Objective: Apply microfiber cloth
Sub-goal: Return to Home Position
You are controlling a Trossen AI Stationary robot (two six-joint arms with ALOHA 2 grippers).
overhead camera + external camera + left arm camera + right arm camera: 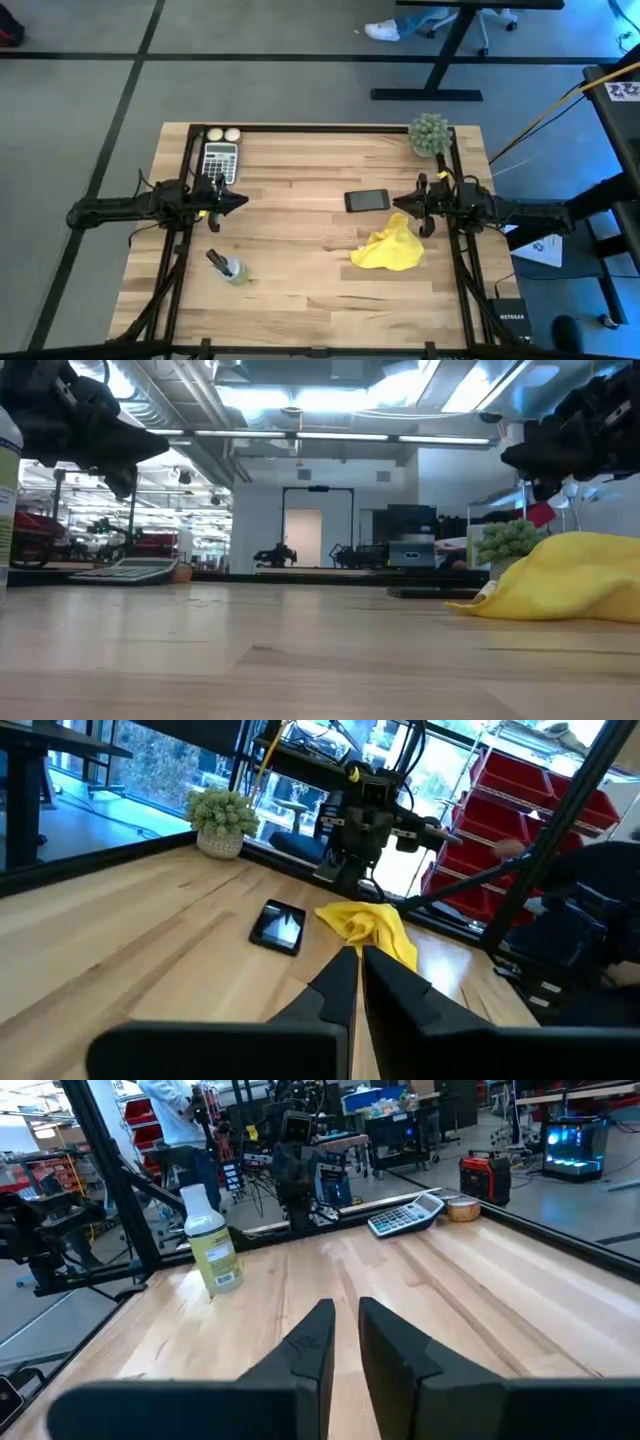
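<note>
Overhead, table-level and wrist views of a two-armed robot at a wooden table (300, 295).

The left hand (243, 200) hangs above the table's left side, just beside the calculator (220, 160). Its fingers (400, 985) are clenched to a thin slit and grasp nothing.

The right hand (397, 202) hangs above the right side and faces the left hand across the table. Its fingers (395, 1335) are likewise drawn close together, with a narrow gap between them and nothing in it. The table-level view shows both hands raised clear of the wood.

The yellow cloth (390, 250) lies crumpled in a loose heap on the table's right half, on the near side of the right hand and touched by neither hand. The black phone (367, 200) lies flat just beside the cloth, on its far side and uncovered, between the two hands and nearer the right one.

A spray bottle (228, 266) stands on the left half, nearer the front edge. A small potted plant (430, 134) stands at the far right corner. Two short round containers sit at the far left corner, just beyond the calculator.
</note>
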